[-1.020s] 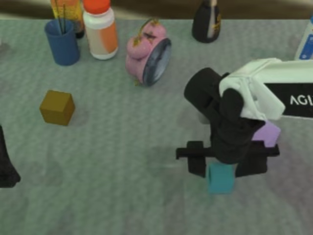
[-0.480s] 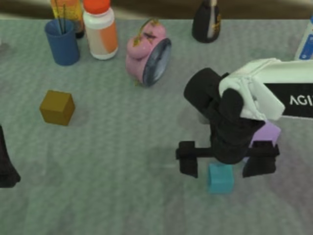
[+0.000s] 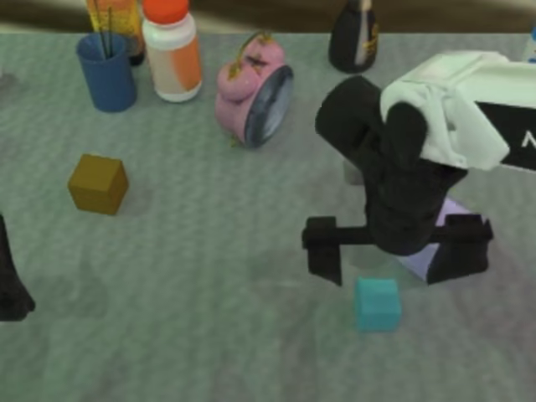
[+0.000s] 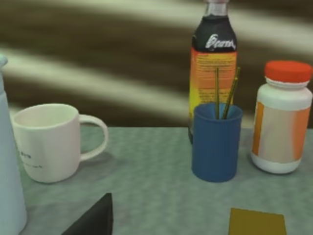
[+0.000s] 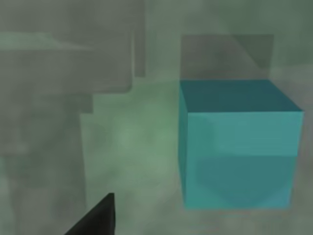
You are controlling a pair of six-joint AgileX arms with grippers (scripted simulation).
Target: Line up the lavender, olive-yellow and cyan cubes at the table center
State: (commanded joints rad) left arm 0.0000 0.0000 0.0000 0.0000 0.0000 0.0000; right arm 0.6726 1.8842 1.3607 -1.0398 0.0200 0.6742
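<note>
At right of centre in the top view, the right gripper of an AgileX arm hangs with its two black fingers spread wide, just above the cyan cube, which sits free on the grey-green table in the lower right-centre of the frame. The lavender cube lies just beside it toward the upper right, mostly hidden under the arm's dark wrist and between the parted fingers as seen from above; whether anything touches it cannot be told. The olive-yellow cube stands well apart at the left of the frame, alone. Along the upper edge are a blue cup holding thin sticks, a white bottle with an orange cap, a pink alarm clock, and a dark bottle. The left gripper sits parked at the lower left edge, and whether its fingers are apart cannot be told. Its wrist camera takes in a white mug, the blue cup, the capped bottle and a corner of the olive-yellow cube. The right wrist camera shows the cyan cube close up on the table.
</note>
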